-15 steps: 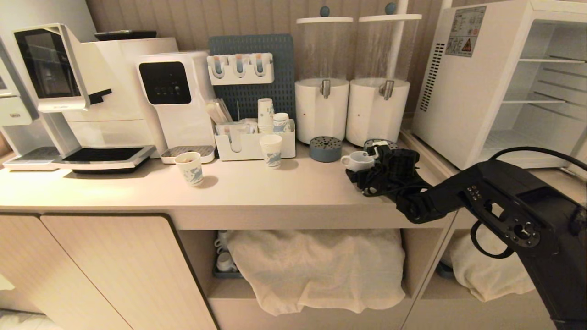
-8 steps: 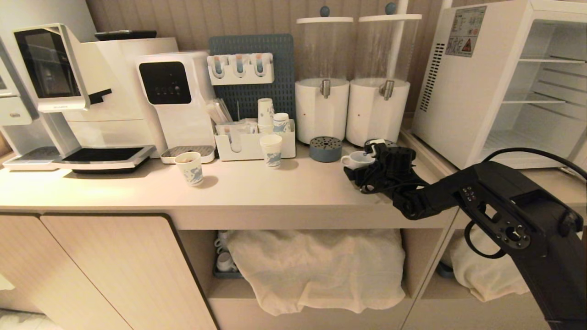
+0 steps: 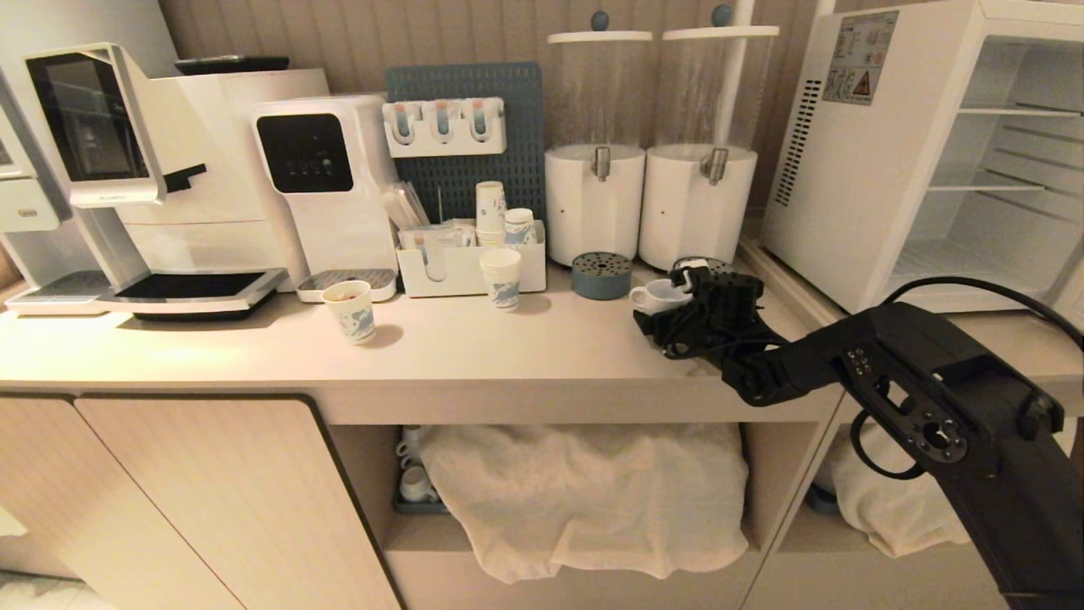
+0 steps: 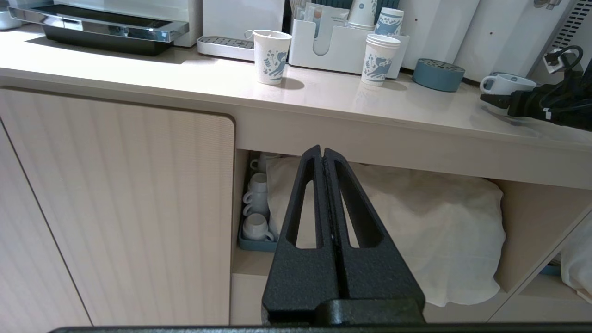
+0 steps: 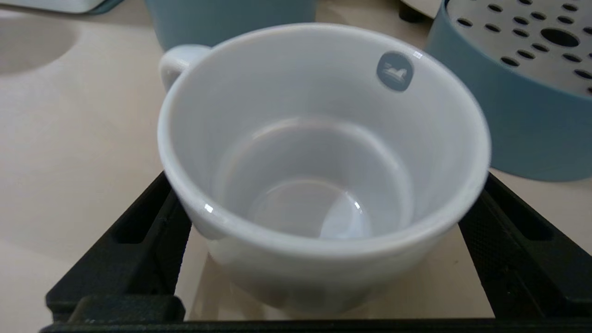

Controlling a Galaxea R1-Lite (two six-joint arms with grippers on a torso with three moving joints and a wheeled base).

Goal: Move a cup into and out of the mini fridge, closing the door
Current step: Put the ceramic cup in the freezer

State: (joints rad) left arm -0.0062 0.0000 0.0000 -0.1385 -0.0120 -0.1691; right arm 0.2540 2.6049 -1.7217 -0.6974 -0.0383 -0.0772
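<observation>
The cup [image 3: 660, 296] sits on the counter [image 3: 474, 356], over near the right end, close to the mini fridge [image 3: 923, 152]. It is a small white cup with a handle that points to the left, and it is empty inside. A little blue round logo [image 5: 394, 70] shows on its inner wall. The right gripper [image 5: 323, 217] has reached out over the counter to the cup. Its two black fingers [image 5: 513, 240] are spread wide, one on each side of the cup, and they are not squeezing it. I cannot tell if they touch the cup. Just beside the cup are two round blue drip trays [image 3: 601, 275], and behind those stand two tall white drink dispensers [image 3: 594, 203]. The mini fridge stands open, and its wire shelves [image 3: 999, 182] show inside. Farther left on the counter are two paper cups [image 3: 501, 277] with blue print and a white holder box [image 3: 470, 267]. The left gripper [image 4: 322, 155] hangs low in front of the cabinet, with its fingers pressed tight together and nothing in them. Under the counter, a white cloth [image 3: 584, 500] covers the open shelf.
</observation>
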